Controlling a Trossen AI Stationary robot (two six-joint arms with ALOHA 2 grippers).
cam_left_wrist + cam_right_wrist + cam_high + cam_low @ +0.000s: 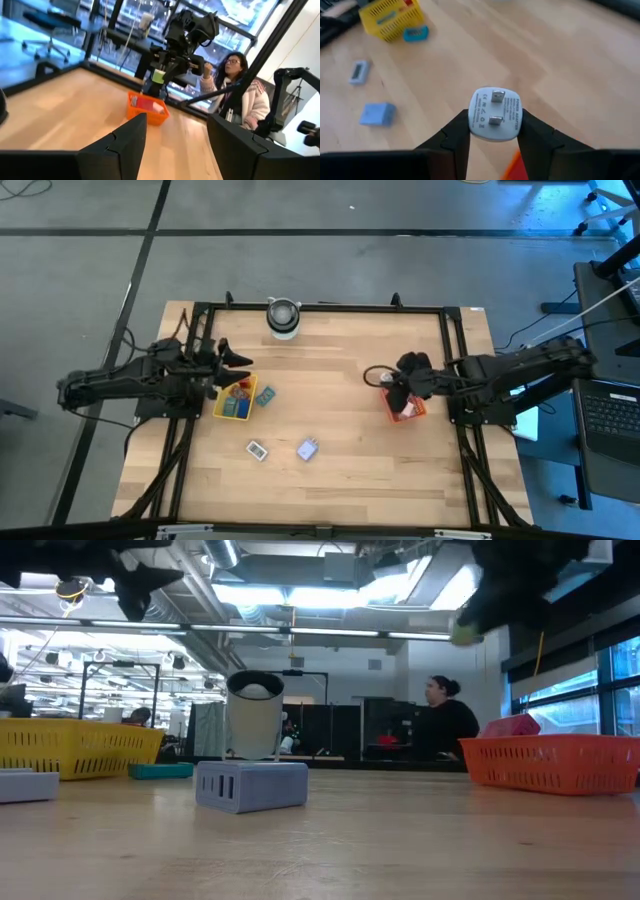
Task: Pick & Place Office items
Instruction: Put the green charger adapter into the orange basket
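Right tool (494,131) grips the white power adapter (495,114), up above the orange tray (408,408). Left tool (240,360) hangs open over the yellow tray (235,402); lavender block (308,448) sits mid-bench (340,360).

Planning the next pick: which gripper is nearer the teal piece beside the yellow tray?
Left. The left gripper hovers just beyond the teal piece; the right gripper is across the table.

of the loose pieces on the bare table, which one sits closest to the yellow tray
The teal piece, lying right beside the yellow tray. The white piece and the lavender block lie farther off, toward the table's front edge.
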